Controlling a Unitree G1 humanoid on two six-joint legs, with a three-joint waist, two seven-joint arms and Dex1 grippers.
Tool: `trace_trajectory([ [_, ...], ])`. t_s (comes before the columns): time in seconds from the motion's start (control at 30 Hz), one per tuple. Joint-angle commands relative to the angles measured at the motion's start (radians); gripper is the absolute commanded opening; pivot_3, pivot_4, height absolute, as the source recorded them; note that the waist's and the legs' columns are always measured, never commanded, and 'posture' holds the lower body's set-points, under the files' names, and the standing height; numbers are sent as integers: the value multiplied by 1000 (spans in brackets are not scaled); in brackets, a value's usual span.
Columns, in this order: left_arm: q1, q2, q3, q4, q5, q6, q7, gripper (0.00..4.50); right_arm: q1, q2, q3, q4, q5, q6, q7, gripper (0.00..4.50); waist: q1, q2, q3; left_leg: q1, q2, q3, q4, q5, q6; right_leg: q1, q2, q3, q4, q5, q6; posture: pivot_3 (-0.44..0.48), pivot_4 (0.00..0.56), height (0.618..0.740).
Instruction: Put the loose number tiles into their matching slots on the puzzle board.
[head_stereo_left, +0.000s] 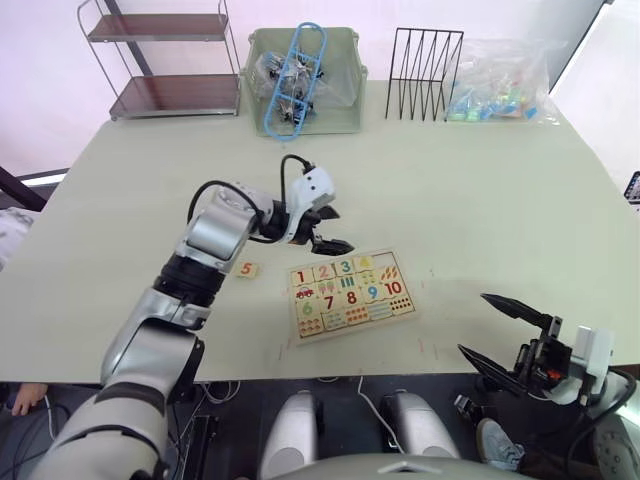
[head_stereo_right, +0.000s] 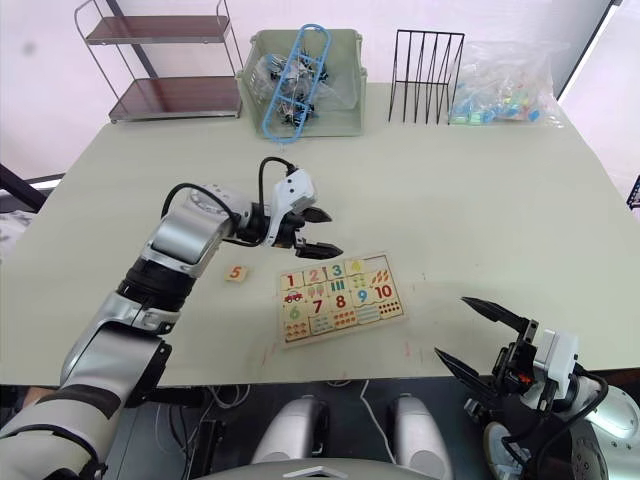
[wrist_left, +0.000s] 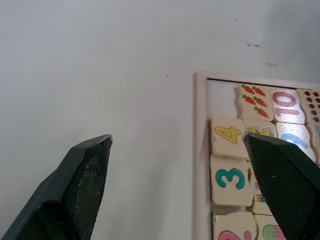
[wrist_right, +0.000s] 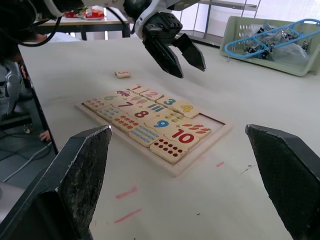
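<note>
Last loose tile lay to the left of the left gripper, away from the board.

The left gripper (head_stereo_left: 331, 230) hovered wide open and empty just above the far edge of the puzzle board (head_stereo_left: 350, 294), where 1 to 4 sat in the top row and one slot (wrist_right: 214, 121) was bare. The 5 tile (head_stereo_left: 247, 269) lay on the table (head_stereo_left: 480, 190) just beside the board, on its left side, nearer the left arm. The right gripper (head_stereo_left: 500, 330) was open, empty, well apart.

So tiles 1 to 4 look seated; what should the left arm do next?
Probably close the left gripper and lower it onto the puzzle board's top-row tiles to press or nudge them, leaving the orange 5 tile for later, lying loose on the table beside the board; the top-row corner slot looks empty.
</note>
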Motion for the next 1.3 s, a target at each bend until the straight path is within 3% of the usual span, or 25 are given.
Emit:
trace_trajectory([
  [0.03,22,10,43,-24,-32,-35,-21,3927,-3,-6,-9,-29,13,-9,-3,4500,0,0,0,0,0,0,0,0,0,0,0,0,0,0,0,0,150,740],
  [0.07,34,13,46,-31,-41,-28,-30,3634,-3,-7,-10,-29,13,-9,-3,4500,0,0,0,0,0,0,0,0,0,0,0,0,0,0,0,0,150,740],
  [0.3,111,30,17,-88,-34,-29,-52,87,8,-7,-20,-27,11,-15,-10,4500,0,0,0,0,0,0,0,0,0,0,0,0,0,0,0,0,150,740],
  [1.3,102,-22,-44,-91,-16,-27,-60,87,46,2,-66,-15,12,-25,-59,4500,0,0,0,0,0,0,0,0,0,0,0,0,0,0,0,0,150,740],
])
